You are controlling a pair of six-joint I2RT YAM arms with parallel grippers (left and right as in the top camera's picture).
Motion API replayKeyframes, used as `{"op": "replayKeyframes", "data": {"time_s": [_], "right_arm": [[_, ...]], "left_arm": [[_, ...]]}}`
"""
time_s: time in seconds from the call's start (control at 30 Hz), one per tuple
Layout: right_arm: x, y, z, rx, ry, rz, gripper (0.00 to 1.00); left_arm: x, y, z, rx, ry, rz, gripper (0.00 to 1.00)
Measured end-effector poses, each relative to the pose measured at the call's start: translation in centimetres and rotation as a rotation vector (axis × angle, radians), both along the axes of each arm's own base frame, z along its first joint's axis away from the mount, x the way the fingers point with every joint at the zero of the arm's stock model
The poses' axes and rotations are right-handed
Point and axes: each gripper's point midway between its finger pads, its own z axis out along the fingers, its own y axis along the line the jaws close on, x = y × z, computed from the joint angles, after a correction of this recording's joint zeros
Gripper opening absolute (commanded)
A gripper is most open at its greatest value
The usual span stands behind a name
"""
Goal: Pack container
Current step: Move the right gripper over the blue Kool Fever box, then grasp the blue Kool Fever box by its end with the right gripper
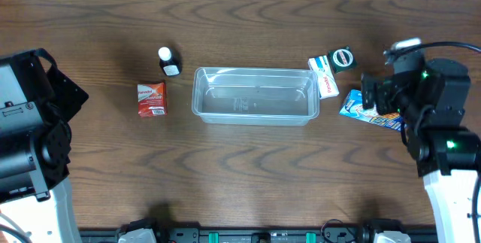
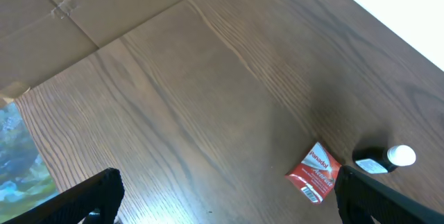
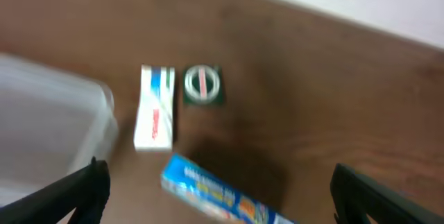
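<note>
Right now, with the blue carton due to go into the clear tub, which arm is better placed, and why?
Right. The right gripper, open, hangs above the blue carton, on that side of the container. The left gripper, also open, is across the container, near the red packet.

The table is dark brown with wavy wood grain. The container is clear and colourless. Left of the container are a red packet with white print and a black bottle with a white cap. Right of the container are a white box with red lettering and a blue-green stripe, a dark green pack with a silvery round centre, and a bright blue carton with yellow and white print.
</note>
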Motion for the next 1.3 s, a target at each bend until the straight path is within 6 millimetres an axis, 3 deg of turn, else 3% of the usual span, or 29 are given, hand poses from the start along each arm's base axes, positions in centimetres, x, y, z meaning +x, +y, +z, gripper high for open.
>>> {"op": "replayKeyframes", "data": {"time_s": [0.2, 0.5, 0.63, 0.97, 1.13, 1.3], "right_arm": [[-1.4, -0.4, -3.2, -0.064, 0.147, 0.073, 0.99], [-5.6, -0.7, -7.6, -0.142, 0.412, 0.188, 0.98], [-5.8, -1.9, -9.1, -0.225, 0.490, 0.196, 0.96], [-5.1, -4.6, -12.2, -0.421, 0.637, 0.265, 0.93], [-2.4, -5.0, -12.5, -0.481, 0.574, 0.288, 0.94], [0.8, -5.3, -11.4, -0.535, 0.451, 0.287, 0.95]], "left_arm": [[0.0, 0.0, 0.0, 0.000, 0.000, 0.000, 0.98], [0.0, 0.0, 0.0, 0.000, 0.000, 0.000, 0.98], [0.0, 0.0, 0.0, 0.000, 0.000, 0.000, 0.98], [0.0, 0.0, 0.0, 0.000, 0.000, 0.000, 0.98], [0.0, 0.0, 0.0, 0.000, 0.000, 0.000, 0.98], [0.0, 0.0, 0.0, 0.000, 0.000, 0.000, 0.98]]}}
